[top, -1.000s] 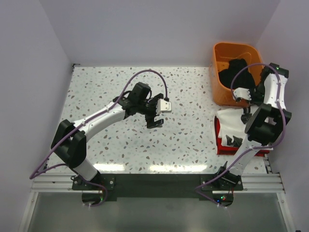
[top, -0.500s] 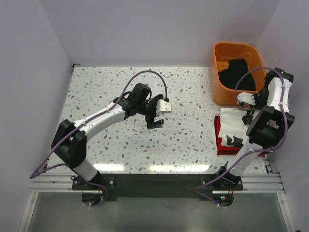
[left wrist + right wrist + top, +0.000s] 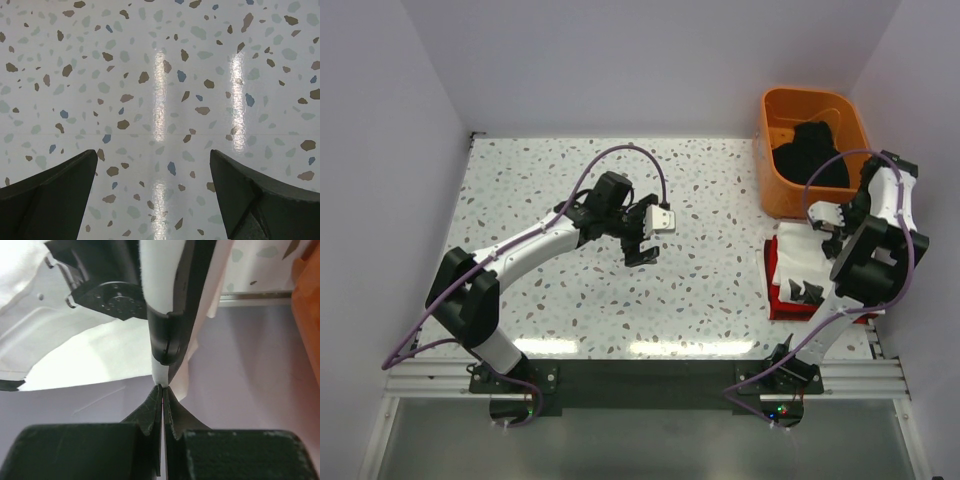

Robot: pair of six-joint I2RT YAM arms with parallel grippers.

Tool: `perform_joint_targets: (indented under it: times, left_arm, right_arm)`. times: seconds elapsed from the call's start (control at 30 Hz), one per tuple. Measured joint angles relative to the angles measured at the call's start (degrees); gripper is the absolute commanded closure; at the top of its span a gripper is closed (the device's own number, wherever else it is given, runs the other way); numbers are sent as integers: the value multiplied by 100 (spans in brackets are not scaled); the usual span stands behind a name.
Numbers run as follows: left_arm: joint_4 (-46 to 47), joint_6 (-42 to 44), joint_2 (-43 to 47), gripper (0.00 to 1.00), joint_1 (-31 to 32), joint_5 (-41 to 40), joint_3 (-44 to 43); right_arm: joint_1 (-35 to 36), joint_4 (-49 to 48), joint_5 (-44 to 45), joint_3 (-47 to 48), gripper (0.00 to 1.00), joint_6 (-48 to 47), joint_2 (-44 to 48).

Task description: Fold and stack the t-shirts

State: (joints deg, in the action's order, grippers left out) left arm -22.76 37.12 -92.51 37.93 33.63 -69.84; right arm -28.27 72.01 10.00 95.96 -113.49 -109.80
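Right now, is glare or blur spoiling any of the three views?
Left wrist: two vertical lamp streaks glare on the table, speckles otherwise sharp. Right wrist: the white t-shirt is blown out upper left, near fingers soft. Top external: evenly lit, pale reflections along the table's near edge.

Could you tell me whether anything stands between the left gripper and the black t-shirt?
Only the orange tub's left wall does: the black t-shirt lies inside it, so the open left gripper would have to come over the rim.
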Motion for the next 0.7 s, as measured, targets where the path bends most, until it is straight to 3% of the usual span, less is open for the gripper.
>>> perform_joint_targets:
  times: [0.13,0.17,0.23,0.27,0.43,0.57,0.7]
  left_arm:
    - [87,-50,2,0,0,0,46]
    - [109,-57,4,0,0,0,72]
    - [162,-76,7,0,0,0,131]
    - [181,-103,7,0,0,-4,155]
    - [260,-210,26,0,0,-68,225]
    - [350,-372,85,0,0,-103,232]
    - [476,-682,273,0,-11,-166,431]
  right_arm:
    - [-11,-111,0,33,100,0,-7]
    - [-13,-133,0,44,81,0,-7]
    - [-13,-236,4,46,74,0,-4]
    - [-13,-306,-7,44,64,-2,-4]
    - [24,-302,-354,94,59,70,109]
    - [63,120,-1169,173,54,483,831]
    - [109,245,-2194,-4,37,1023,1786]
